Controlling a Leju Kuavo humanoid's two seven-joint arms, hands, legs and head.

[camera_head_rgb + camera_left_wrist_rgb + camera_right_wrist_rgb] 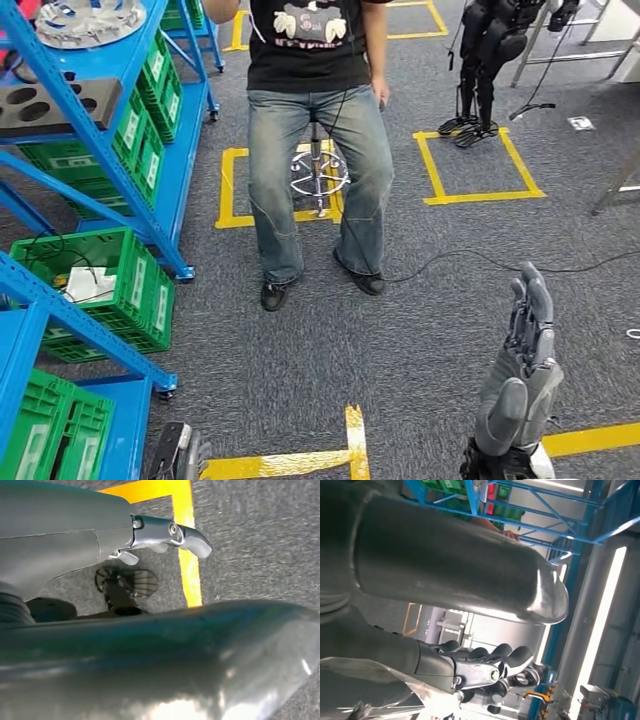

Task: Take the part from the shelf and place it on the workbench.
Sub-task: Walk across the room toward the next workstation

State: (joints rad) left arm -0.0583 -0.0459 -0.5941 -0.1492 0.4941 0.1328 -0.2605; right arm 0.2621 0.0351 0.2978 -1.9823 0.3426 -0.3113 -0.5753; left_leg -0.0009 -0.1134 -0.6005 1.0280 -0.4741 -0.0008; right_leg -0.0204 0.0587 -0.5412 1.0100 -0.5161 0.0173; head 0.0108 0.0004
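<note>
A blue shelf (162, 150) holds green crates (113, 285); a dark part with round holes (56, 105) lies on an upper level. Right hand (522, 375) raised, fingers straight, empty. Left hand (113, 540) extended over floor, empty

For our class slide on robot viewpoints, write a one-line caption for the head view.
Right hand raised open over grey carpet, a seated person ahead, blue shelf with green crates alongside.

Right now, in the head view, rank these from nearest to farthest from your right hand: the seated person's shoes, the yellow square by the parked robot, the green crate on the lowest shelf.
From the right hand:
1. Shoes, left, ahead.
2. Yellow square, ahead, by the parked robot.
3. Green crate, far left on the blue shelf.
</note>
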